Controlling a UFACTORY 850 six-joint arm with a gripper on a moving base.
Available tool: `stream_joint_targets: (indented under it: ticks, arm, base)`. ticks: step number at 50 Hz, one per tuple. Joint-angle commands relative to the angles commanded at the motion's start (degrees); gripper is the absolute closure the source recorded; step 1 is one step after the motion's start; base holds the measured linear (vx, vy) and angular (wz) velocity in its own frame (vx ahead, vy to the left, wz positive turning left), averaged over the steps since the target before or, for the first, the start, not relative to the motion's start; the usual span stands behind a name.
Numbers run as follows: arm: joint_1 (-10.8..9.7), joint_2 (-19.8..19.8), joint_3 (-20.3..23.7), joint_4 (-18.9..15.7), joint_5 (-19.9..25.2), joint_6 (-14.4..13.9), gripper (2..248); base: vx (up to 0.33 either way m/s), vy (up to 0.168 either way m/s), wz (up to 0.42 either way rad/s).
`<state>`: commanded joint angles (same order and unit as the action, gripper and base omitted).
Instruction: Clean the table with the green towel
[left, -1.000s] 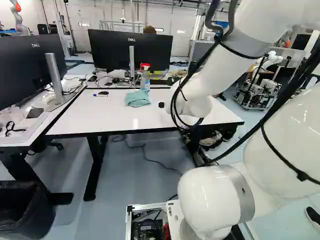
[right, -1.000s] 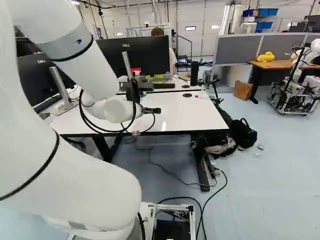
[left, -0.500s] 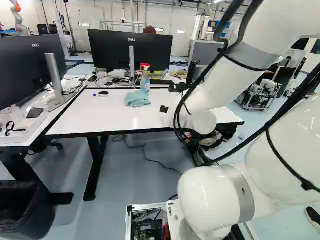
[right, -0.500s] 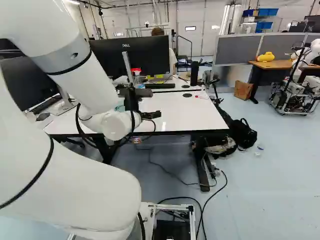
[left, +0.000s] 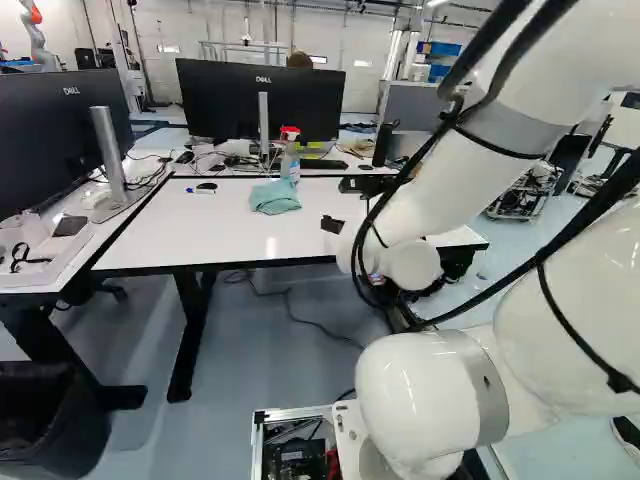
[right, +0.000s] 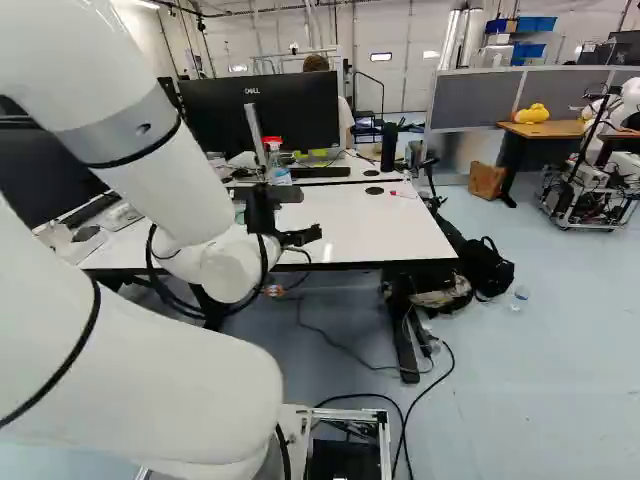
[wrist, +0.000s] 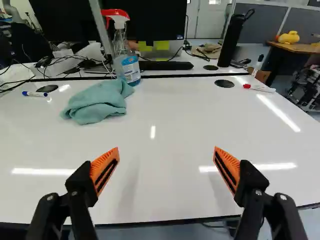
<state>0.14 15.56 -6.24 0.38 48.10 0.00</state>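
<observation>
Shifted a little since earlier frames: arm's wrist end, carrying gripper. Fingers spread wide, nothing between them. Green towel crumpled on white table, ahead of gripper, just beside spray bottle.

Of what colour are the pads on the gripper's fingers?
Orange; the wrist view shows the pads best.

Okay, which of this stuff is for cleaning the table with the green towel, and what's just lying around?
For the job:
- green towel, bunched up
- white table
- open gripper

Just lying about:
- blue-and-white marker
- red-capped marker
- black bottle
- keyboard
- spray bottle, though it might help
</observation>
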Motion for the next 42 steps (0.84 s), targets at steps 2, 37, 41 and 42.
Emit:
stream_joint_targets:
  ticks: [2,37,41,42]
  arm:
    - [0.0,0.1,0.2,-0.1,0.3,0.0,3]
    - [-0.1,0.4,1.2,-0.4,1.9,0.0,3]
    - [-0.1,0.4,1.2,-0.4,1.9,0.0,3]
    - [-0.1,0.4,1.2,-0.4,1.9,0.0,3]
  base:
    - [0.0,0.0,0.0]
    - [0.0,0.0,0.0]
    - [0.0,0.0,0.0]
    - [0.0,0.0,0.0]
